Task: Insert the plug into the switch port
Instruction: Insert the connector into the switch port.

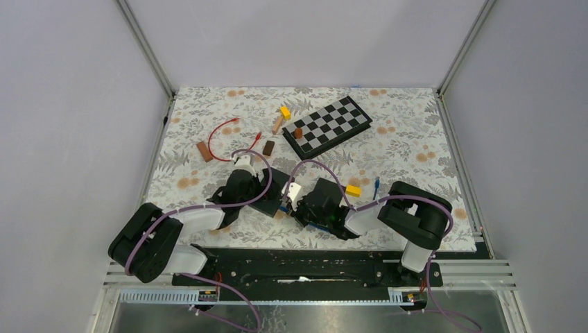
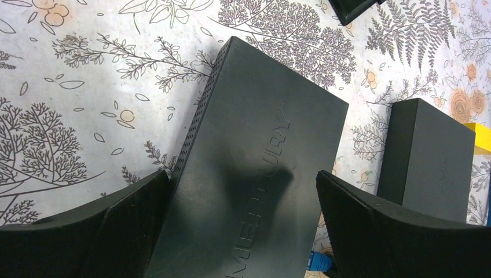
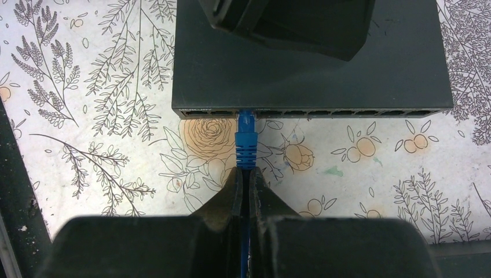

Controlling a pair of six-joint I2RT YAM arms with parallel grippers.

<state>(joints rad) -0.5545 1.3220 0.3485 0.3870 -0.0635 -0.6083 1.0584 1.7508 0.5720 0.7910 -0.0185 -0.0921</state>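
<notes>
Plug: blue network plug [image 3: 245, 134], probably light, hard nose, softer boot; nose in a port of the black switch [image 3: 312, 69] on the worktop [image 3: 87, 116].
Hold: by the boot, at its tail.
Axis: lengthwise, nose toward the port row.
Right tool [image 3: 246, 174]: closed on the boot's tail.
Left tool [image 2: 243, 179]: open, astride the switch.

- Black rectangular plastic network switch [image 3: 312, 84]: far edge cut off at the top of the right wrist view; near end cut off in the left wrist view; largely covered overhead.
- Blue moulded cable plug [image 3: 246, 136]: tip hidden inside the port; its cable is concealed between the pinched right gripper [image 3: 246, 174] fingers.
</notes>
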